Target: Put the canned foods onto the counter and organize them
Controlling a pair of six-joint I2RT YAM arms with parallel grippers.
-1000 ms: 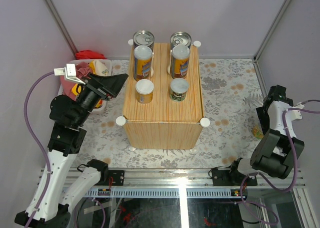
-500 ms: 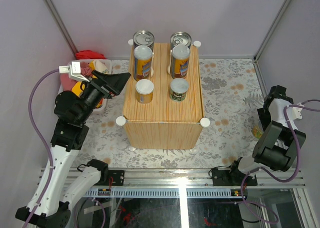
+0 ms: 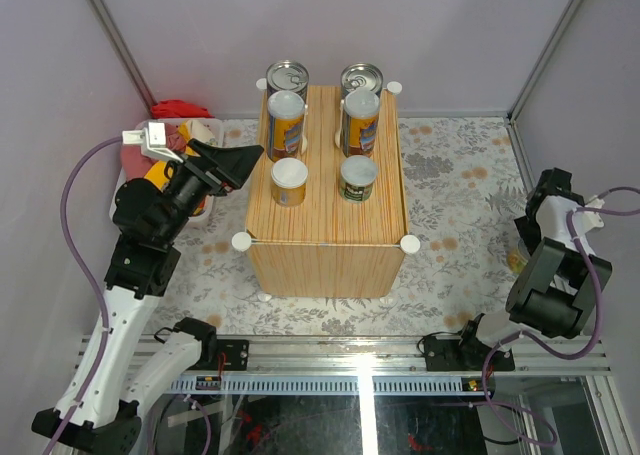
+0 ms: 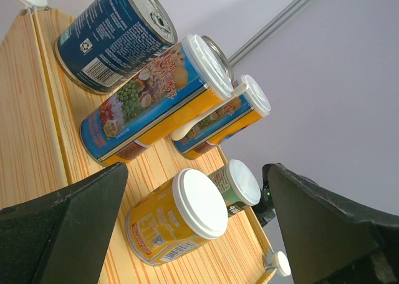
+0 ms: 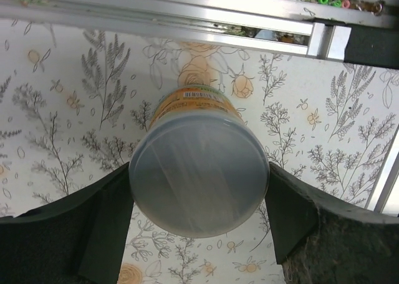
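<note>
The wood-grain counter [image 3: 325,220] carries several cans: two silver-topped blue ones [image 3: 287,76] [image 3: 361,78] at the back, two tall white-lidded ones [image 3: 286,115] [image 3: 361,110], a short yellow one [image 3: 289,180] and a short green-labelled one [image 3: 358,178]. My left gripper [image 3: 242,165] is open and empty at the counter's left edge; in the left wrist view it [image 4: 196,171] points at the yellow can [image 4: 174,218]. My right gripper [image 3: 525,247] points down at the far right. Its fingers [image 5: 93,215] press both sides of an orange-labelled can [image 5: 198,171] over the floral mat.
A white bin [image 3: 205,127] with red, pink and yellow cloths stands left of the counter, under my left arm. A red cloth [image 3: 180,108] lies behind it. The floral mat [image 3: 450,175] covers the floor. Purple walls close in on three sides; a metal rail [image 3: 350,360] runs along the front.
My left gripper has barely moved at the counter's left edge. My right arm has shifted a little over the can at the far right.
</note>
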